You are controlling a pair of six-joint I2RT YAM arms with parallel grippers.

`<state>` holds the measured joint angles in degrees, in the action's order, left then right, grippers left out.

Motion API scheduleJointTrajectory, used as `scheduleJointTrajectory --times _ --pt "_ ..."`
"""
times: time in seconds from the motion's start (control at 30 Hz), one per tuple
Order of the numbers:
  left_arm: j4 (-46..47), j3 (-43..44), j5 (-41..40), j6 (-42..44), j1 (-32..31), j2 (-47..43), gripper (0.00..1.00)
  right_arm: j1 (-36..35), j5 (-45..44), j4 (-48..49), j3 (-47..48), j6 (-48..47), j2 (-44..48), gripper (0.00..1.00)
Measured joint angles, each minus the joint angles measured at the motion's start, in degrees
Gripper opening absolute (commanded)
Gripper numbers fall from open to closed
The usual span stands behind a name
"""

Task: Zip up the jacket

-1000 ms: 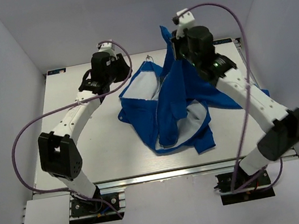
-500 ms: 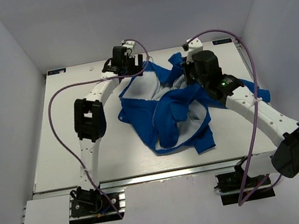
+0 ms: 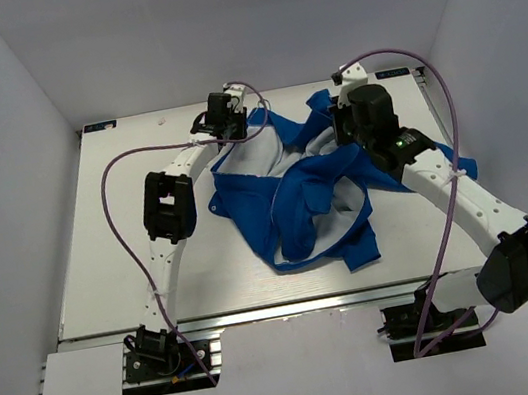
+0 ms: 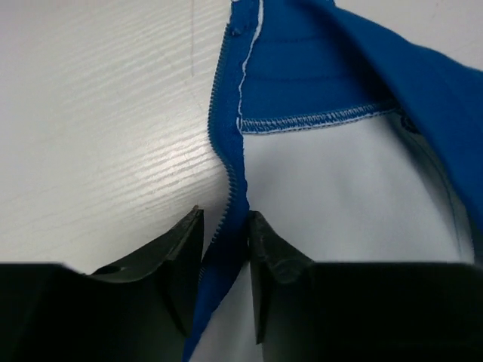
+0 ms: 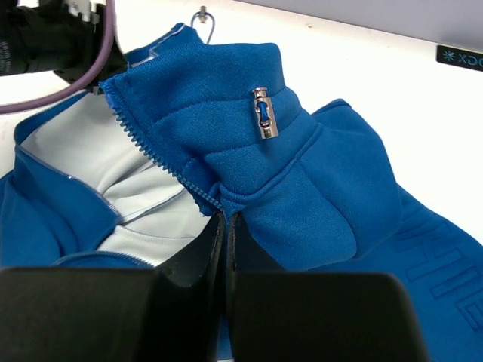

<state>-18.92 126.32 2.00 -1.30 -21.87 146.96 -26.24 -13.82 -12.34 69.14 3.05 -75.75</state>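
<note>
The blue jacket [image 3: 290, 198] lies crumpled and open on the table's middle, its pale lining [image 3: 257, 158] showing. My left gripper [image 3: 249, 122] is at the jacket's back-left edge. In the left wrist view its fingers [image 4: 225, 226] stand a little apart around the left zipper edge [image 4: 234, 177]; the right finger touches the cloth and a thin gap shows on the left. My right gripper [image 3: 338, 136] is shut on a fold of jacket [image 5: 324, 196] beside the other zipper teeth [image 5: 151, 154], near the collar with its metal cord toggle [image 5: 262, 113].
The white table [image 3: 142, 258] is walled by grey panels on three sides. A purple cable [image 3: 117, 197] loops off the left arm and another [image 3: 452, 227] off the right. A small metal pull [image 5: 202, 16] lies past the collar.
The left arm came down to the jacket's back edge; its jaws narrowed round the zipper edge. The right gripper lowered the lifted jacket.
</note>
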Motion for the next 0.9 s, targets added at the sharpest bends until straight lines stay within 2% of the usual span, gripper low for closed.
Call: scheduleJointTrajectory --times 0.03,0.07,0.1,0.33,0.47,0.6,0.77,0.9 --pt "0.3 0.0 0.4 -0.2 0.0 0.0 0.29 0.6 0.1 0.0 0.0 0.0 0.0 0.0" --pt "0.8 0.0 0.7 -0.4 0.0 0.0 0.1 1.1 0.1 0.0 0.0 0.1 0.0 0.0" --pt "1.2 0.0 1.0 -1.0 0.0 0.0 0.01 1.5 0.1 0.0 0.0 0.2 0.0 0.0" --pt "4.1 -2.3 -2.5 -2.4 -0.1 -1.4 0.0 4.5 -0.8 -0.4 0.0 0.6 0.5 0.0" --pt "3.2 -7.8 -7.4 -3.0 -0.2 -8.8 0.0 5.2 -4.4 -1.2 0.5 -0.6 3.3 0.0" --pt "1.3 -11.0 -11.1 -3.1 -0.5 -22.9 0.0 5.4 -6.8 -1.2 3.6 -3.2 8.7 0.0" --pt "1.2 -15.9 -13.6 -2.8 -2.7 -48.4 0.0 5.3 -7.1 -0.8 8.3 -6.5 18.8 0.0" --pt "3.4 -19.1 -11.5 -3.0 -6.2 -69.0 0.0 5.3 -6.4 0.3 13.5 -8.1 26.3 0.0"
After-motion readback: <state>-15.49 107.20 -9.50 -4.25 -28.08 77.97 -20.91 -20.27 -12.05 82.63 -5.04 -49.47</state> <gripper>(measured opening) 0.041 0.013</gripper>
